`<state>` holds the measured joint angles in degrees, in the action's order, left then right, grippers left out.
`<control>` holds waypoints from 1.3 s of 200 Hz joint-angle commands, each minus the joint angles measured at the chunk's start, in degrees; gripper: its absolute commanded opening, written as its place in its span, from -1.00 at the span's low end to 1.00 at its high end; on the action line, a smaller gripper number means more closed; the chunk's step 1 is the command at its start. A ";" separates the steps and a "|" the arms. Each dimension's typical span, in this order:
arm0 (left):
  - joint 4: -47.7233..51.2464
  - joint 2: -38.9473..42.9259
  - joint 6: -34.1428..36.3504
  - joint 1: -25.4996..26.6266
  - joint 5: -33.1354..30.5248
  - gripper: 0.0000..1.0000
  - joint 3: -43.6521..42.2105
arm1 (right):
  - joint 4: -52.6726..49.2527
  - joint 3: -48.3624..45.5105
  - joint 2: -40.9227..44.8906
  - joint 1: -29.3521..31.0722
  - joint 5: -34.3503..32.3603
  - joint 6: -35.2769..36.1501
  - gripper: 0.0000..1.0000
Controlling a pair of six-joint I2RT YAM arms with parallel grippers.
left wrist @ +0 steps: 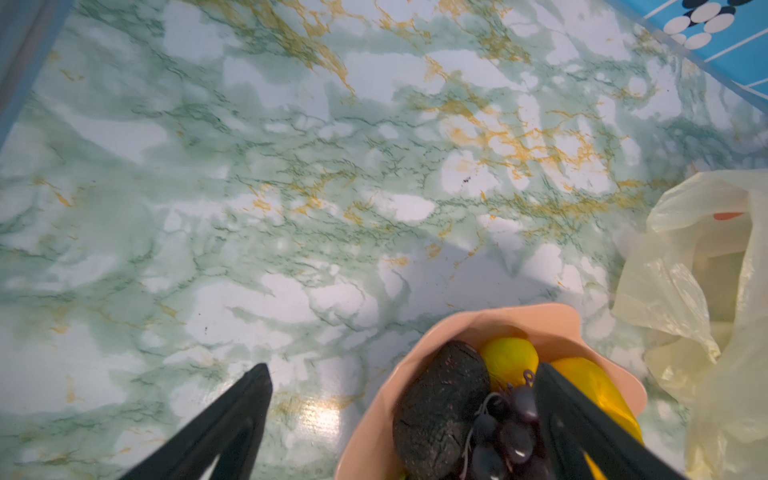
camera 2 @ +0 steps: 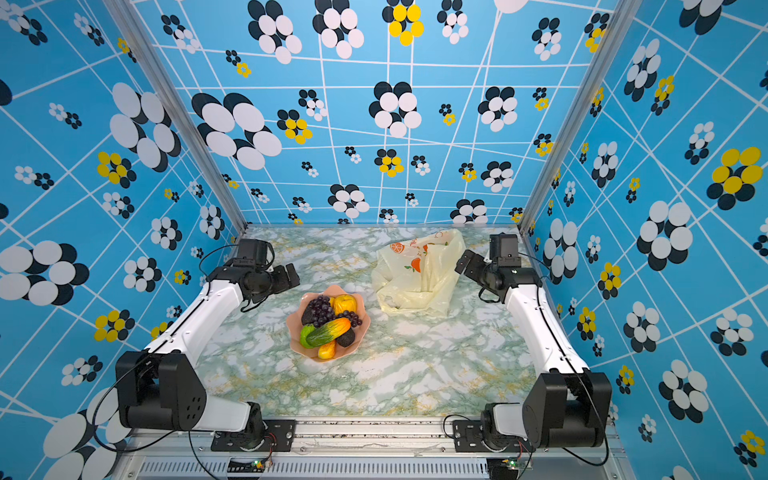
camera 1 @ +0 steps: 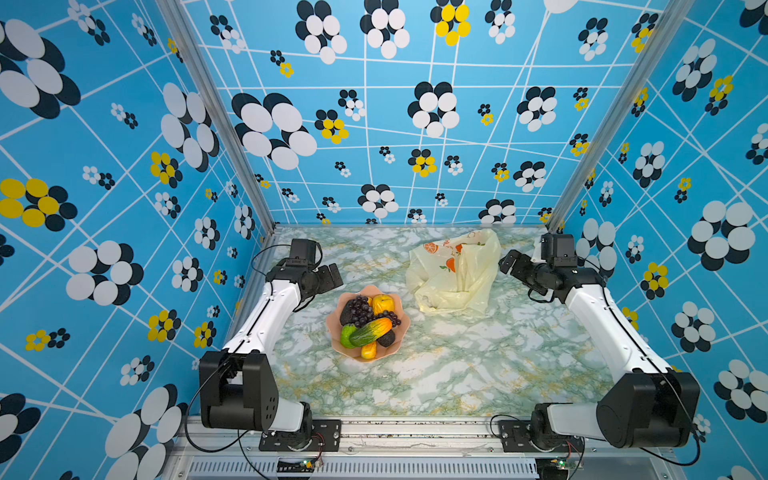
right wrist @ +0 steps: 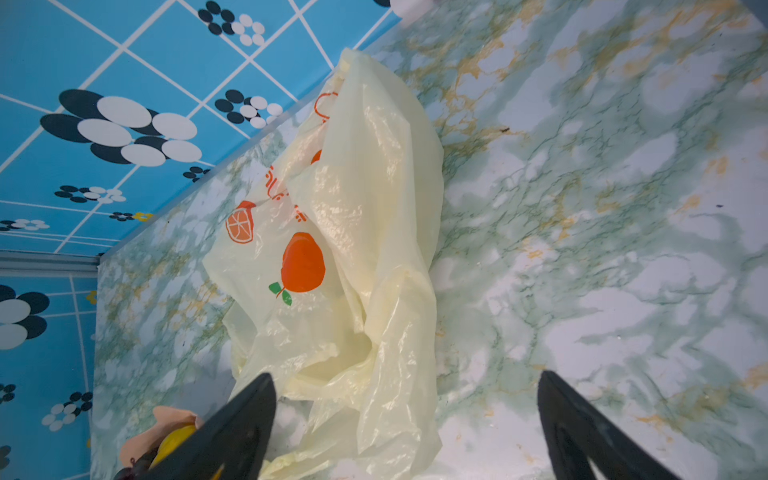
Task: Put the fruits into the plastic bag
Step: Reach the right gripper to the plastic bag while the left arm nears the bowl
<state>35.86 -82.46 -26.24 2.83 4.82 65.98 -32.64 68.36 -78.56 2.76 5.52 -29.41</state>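
Left gripper (camera 1: 334,276) and right gripper (camera 1: 508,261) are hanging released; the plastic bag (camera 1: 455,276) is lying crumpled by the counter's (camera 1: 457,374) far edge (spread its mouth first), the fruits (camera 1: 368,322) sitting in a bowl (camera 1: 332,330).

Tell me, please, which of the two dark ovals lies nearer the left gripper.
The oval at the bowl's far left, beside the grapes. The other oval lies near right, past the mango, farther from the left gripper.
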 commanded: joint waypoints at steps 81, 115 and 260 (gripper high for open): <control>6.03 0.55 -6.54 1.40 12.89 0.98 3.82 | -30.51 29.40 -20.02 24.01 -2.32 3.57 0.90; 9.16 0.86 -7.84 4.79 11.71 0.98 6.89 | -34.06 37.36 -28.41 30.27 -2.61 5.65 0.93; 12.92 6.54 -14.41 10.69 14.09 0.98 6.93 | -34.06 43.86 -41.67 36.37 -4.76 5.62 0.44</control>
<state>48.69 -73.87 -42.00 13.96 16.62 72.49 -65.71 110.32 -117.93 37.74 2.02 -23.16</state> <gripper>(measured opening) 0.991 0.729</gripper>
